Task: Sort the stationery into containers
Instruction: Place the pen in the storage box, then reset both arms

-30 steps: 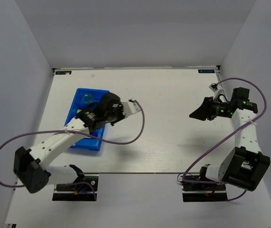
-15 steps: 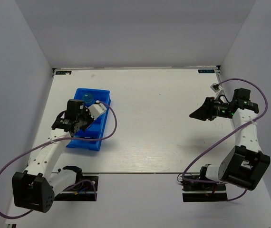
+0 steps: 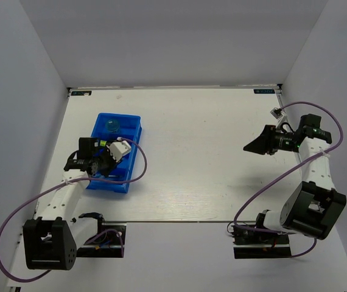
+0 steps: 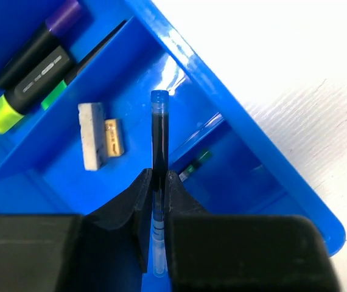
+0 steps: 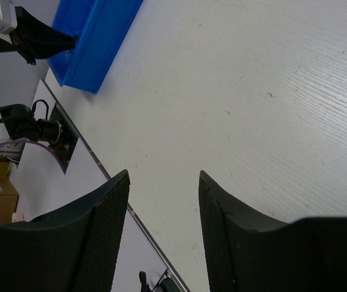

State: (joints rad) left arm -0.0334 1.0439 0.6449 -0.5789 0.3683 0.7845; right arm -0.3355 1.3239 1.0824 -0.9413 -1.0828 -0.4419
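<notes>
Since a second ago the left arm has swung from the 3 o'clock edge of the tray [image 3: 133, 123] toward its 8 o'clock corner; the right arm has barely shifted.

The left end effector [image 4: 157, 182] is clamped on the pen [image 4: 159, 131], a thin dark barrel with a translucent blue tip pointing to 12 o'clock in the wrist view, hanging above a divider wall of the bright-blue tray. At 10 o'clock from the pen, one compartment holds a purple-capped highlighter [image 4: 36, 42] and a yellow-capped highlighter [image 4: 27, 97], the next one a white eraser [image 4: 92, 135] and, touching it, a small beige eraser [image 4: 114, 136]. The teal jar [image 3: 112, 125] sits at the tray's 12 o'clock end.

The right end effector [image 5: 162, 179] hovers over bare counter [image 3: 210, 152] at 3 o'clock, its fingers apart with nothing between them.
</notes>
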